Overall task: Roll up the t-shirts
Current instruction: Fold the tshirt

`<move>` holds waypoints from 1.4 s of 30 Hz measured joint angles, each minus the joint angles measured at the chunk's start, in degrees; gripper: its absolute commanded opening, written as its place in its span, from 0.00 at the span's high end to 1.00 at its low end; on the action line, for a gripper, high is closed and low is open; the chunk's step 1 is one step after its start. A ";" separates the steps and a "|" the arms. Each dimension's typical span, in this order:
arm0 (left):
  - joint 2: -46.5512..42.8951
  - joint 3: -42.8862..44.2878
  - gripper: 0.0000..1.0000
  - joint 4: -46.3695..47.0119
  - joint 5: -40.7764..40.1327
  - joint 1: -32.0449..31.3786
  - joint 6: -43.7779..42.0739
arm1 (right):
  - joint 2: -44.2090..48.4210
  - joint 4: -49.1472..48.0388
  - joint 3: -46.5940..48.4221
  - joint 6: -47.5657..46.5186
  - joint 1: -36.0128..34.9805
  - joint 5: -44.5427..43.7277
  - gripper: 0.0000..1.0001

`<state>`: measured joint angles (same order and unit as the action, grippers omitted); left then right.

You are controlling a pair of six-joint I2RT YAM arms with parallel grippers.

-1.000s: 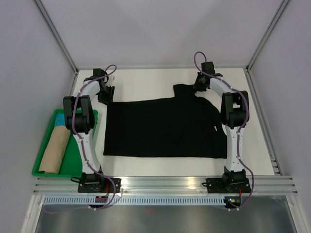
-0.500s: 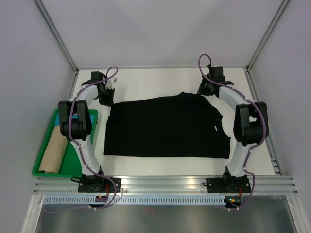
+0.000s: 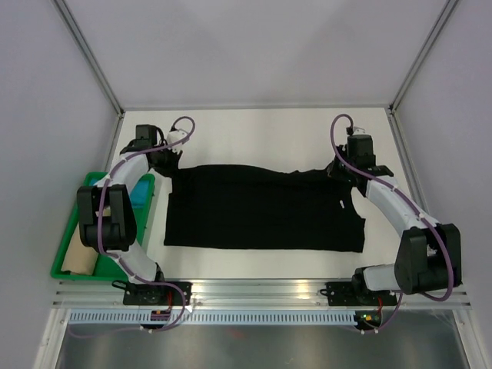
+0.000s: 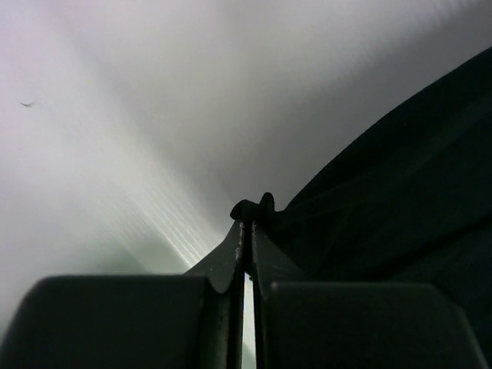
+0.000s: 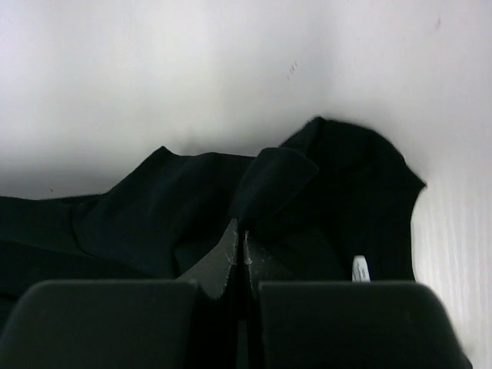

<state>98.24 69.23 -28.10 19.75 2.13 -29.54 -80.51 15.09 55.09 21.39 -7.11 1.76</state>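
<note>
A plain black t-shirt (image 3: 261, 207) lies spread on the white table, its far edge lifted and folded toward the near side. My left gripper (image 3: 171, 164) is shut on the shirt's far left corner; the pinched cloth (image 4: 254, 207) pokes out past the closed fingertips. At the far right, my right gripper (image 3: 344, 171) is shut on a fold of the shirt (image 5: 273, 181) beside the collar. A small white label (image 5: 359, 269) shows in the right wrist view. The cloth sags between the two grips.
A green tray (image 3: 68, 261) sits at the table's left edge with a rolled beige cloth (image 3: 84, 242) and something blue (image 3: 139, 192) in it. Metal frame posts and pale walls enclose the table (image 3: 254, 134). A metal rail (image 3: 261, 292) runs along the near edge.
Both grippers closed on the shirt's far edge and pulled it toward the near side. The sleeve that stuck out at the far right is now folded over. Both arms swung outward.
</note>
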 measured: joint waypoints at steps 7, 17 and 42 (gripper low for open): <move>-7.26 -10.16 0.98 0.00 1.03 0.00 -13.49 | 8.94 2.69 -10.54 1.33 -0.02 -1.75 1.00; -12.57 -18.14 0.87 0.46 -0.26 0.00 -27.61 | 12.83 3.34 -18.45 5.11 -0.02 -2.25 1.00; -15.43 -9.20 0.52 -14.69 -0.17 -1.36 -30.93 | 26.05 12.79 -17.90 8.37 -0.59 -11.72 0.46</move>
<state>82.81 60.03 -42.78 19.57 0.78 -60.47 -54.46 27.88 37.19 29.76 -7.70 -9.96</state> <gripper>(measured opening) 0.464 0.538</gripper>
